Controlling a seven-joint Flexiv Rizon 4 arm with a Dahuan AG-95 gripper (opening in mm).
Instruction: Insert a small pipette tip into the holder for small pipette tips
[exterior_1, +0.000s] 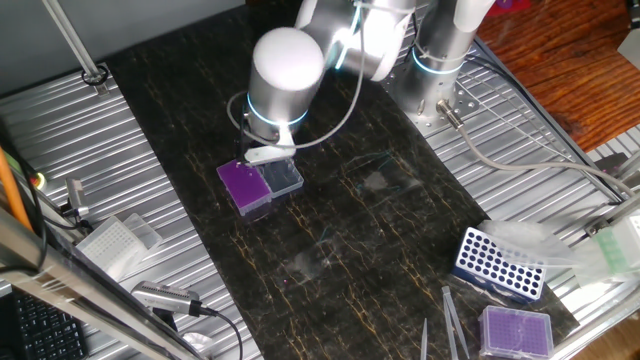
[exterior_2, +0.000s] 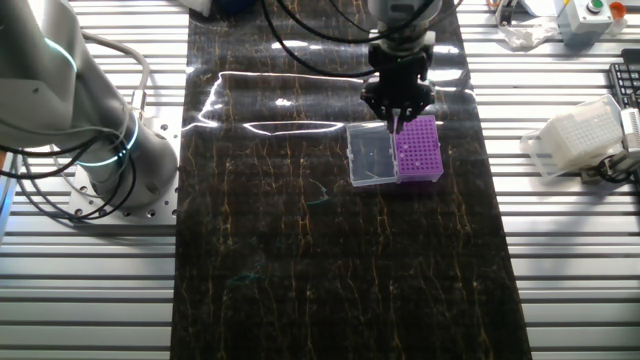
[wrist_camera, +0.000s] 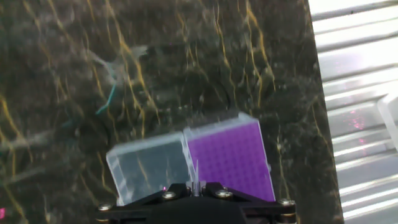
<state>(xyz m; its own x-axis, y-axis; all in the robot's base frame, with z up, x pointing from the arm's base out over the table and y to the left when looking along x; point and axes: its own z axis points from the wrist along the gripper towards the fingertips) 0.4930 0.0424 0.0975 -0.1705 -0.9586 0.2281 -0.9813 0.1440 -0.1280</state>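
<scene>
1. Small pipette tip: a thin clear cone, seen in the hand view sticking out from between the gripper's fingers, pointing down over the seam where the purple rack meets its lid. It is too fine to make out in one fixed view, but shows as a thin light line in the other.
2. Gripper: fingers pressed together on the tip; in the other fixed view the gripper hangs just above the rack's far edge.
3. Holder for small pipette tips: a deep-purple box with a fine hole grid, directly below and slightly to one side of the fingers. Whether the tip touches the grid cannot be told.
4. Clear lid: attached, lying open flat beside the purple grid, on the opposite side of the fingertips.
5. Dark marbled mat: under the rack, around the gripper.
6. Blue-and-white rack and paler lilac rack: well apart from the gripper, at the mat's far corner.
</scene>
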